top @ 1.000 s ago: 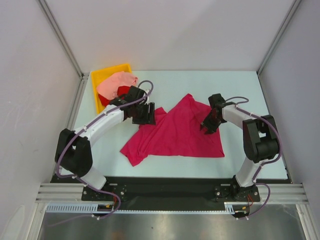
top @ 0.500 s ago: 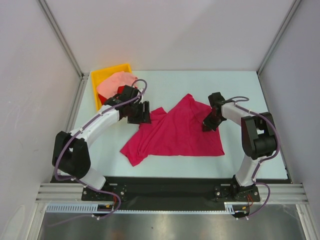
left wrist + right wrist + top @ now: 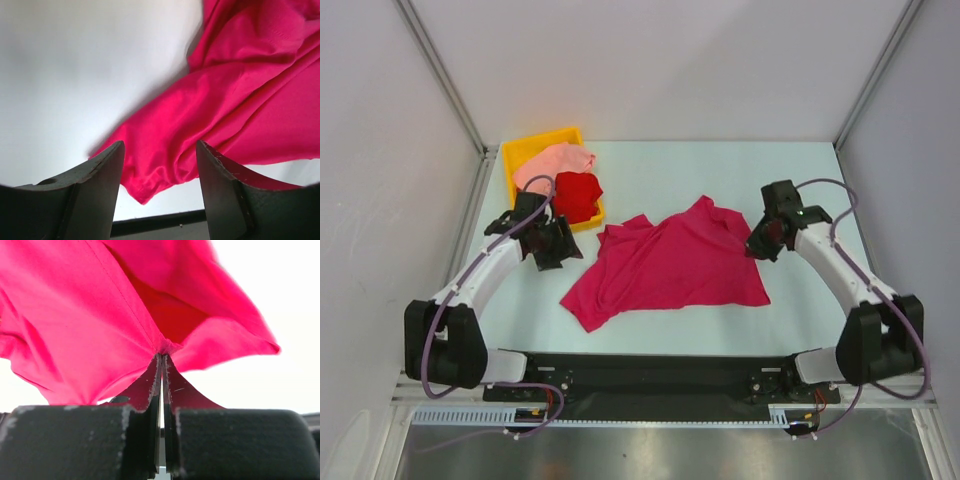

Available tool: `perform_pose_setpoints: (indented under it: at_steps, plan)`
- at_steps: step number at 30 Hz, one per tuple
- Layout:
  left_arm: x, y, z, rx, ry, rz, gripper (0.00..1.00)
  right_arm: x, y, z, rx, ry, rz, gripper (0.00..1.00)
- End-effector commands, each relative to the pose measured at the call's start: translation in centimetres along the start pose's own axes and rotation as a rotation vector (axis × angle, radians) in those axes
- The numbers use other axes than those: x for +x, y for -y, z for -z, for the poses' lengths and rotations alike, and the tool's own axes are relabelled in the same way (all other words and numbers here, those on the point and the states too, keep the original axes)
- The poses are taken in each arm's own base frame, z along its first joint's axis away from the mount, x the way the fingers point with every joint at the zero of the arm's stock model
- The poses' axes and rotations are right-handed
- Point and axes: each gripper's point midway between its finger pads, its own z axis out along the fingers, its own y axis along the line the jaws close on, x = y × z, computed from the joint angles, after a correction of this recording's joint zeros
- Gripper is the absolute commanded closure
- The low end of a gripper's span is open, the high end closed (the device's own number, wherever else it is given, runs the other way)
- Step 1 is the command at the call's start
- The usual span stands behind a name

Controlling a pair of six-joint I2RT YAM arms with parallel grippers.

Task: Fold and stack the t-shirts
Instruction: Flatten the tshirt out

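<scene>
The magenta-crimson t-shirt (image 3: 670, 270) lies crumpled mid-table (image 3: 720, 170), its long axis running left to right and one corner pointing toward the near left. Its collar and sleeves are lost in the folds. The right tool (image 3: 161, 354) is closed, pinching a fold at the shirt's far right edge and lifting it slightly. The left tool (image 3: 555, 246) hangs just left of the shirt, jaws apart and empty. At the far left, the yellow bin (image 3: 520, 152) holds the pale salmon-pink t-shirt (image 3: 552, 165). The bright red t-shirt (image 3: 578, 195) spills over its near right rim, hiding the bin's inside.
</scene>
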Motion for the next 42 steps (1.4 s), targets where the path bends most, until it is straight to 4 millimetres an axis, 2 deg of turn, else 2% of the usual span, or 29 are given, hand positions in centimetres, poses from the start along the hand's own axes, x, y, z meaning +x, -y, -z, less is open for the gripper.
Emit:
perform_pose_setpoints:
  at_steps: [1,3,4,6,7,9,10,12,13,15,18,22,23,24,26,27,28,29,32,37,42]
  plan:
    - [1.4,0.2,0.1,0.048,-0.028,0.090,0.35,1.5,4.7,1.2,0.102,-0.010,0.037,1.00]
    - [2.1,-0.3,0.0,0.035,-0.042,0.113,0.35,1.9,6.1,1.9,0.104,-0.002,0.031,1.00]
    - [2.7,-0.5,-0.1,0.032,-0.057,0.132,0.35,3.2,7.6,1.7,0.129,-0.036,0.029,1.00]
    - [3.2,-1.0,-0.1,0.017,-0.061,0.167,0.35,4.6,8.4,1.7,0.119,-0.060,0.022,1.00]
    - [3.7,-1.5,-0.1,0.005,-0.060,0.180,0.35,6.5,9.4,1.3,0.115,-0.099,0.003,1.00]
    - [3.9,-2.0,-0.1,0.006,-0.061,0.216,0.36,7.7,10.2,0.7,0.117,-0.124,-0.030,1.00]
    - [4.4,-2.1,-0.1,0.020,-0.070,0.227,0.36,9.3,10.4,0.3,0.098,-0.181,-0.066,1.00]
    - [4.5,-2.2,0.0,0.032,-0.071,0.243,0.37,10.8,10.1,-0.3,0.062,-0.239,-0.098,1.00]
    - [4.5,-2.2,0.0,0.037,-0.068,0.243,0.37,12.4,10.3,-0.5,0.051,-0.309,-0.117,1.00]
    - [4.6,-2.2,0.1,0.043,-0.071,0.239,0.38,13.3,11.1,-0.3,0.076,-0.341,-0.115,1.00]
    - [4.6,-2.4,0.3,0.032,-0.066,0.231,0.38,14.0,11.8,0.1,0.076,-0.351,-0.108,1.00]
    - [4.7,-2.5,0.2,0.032,-0.065,0.231,0.38,14.8,12.9,-0.3,0.097,-0.371,-0.120,0.99]
    - [4.7,-2.5,0.1,0.034,-0.067,0.229,0.38,14.9,13.0,-0.4,0.097,-0.371,-0.122,0.83]
    - [4.6,-2.3,0.0,0.041,-0.073,0.231,0.39,14.7,12.8,-0.4,0.088,-0.356,-0.135,0.76]
    - [4.5,-2.0,-0.1,0.054,-0.073,0.230,0.39,14.0,13.0,-0.2,0.103,-0.321,-0.145,0.64]
    - [4.4,-2.0,-0.1,0.054,-0.075,0.232,0.39,13.5,13.2,0.2,0.122,-0.292,-0.152,0.62]
    - [4.2,-1.9,-0.2,0.058,-0.074,0.231,0.39,13.5,13.5,0.4,0.133,-0.285,-0.157,0.52]
    - [4.1,-1.8,-0.2,0.061,-0.073,0.229,0.39,13.4,13.5,0.5,0.132,-0.273,-0.161,0.48]
    - [4.1,-1.8,-0.3,0.057,-0.080,0.228,0.40,13.0,13.6,0.5,0.145,-0.248,-0.203,0.48]
    - [3.7,-1.6,-0.1,0.063,-0.075,0.220,0.40,12.8,12.3,-0.7,0.103,-0.249,-0.289,0.49]
    - [3.6,-1.7,-0.2,0.047,-0.091,0.203,0.40,13.1,12.8,-1.5,0.131,-0.235,-0.372,0.50]
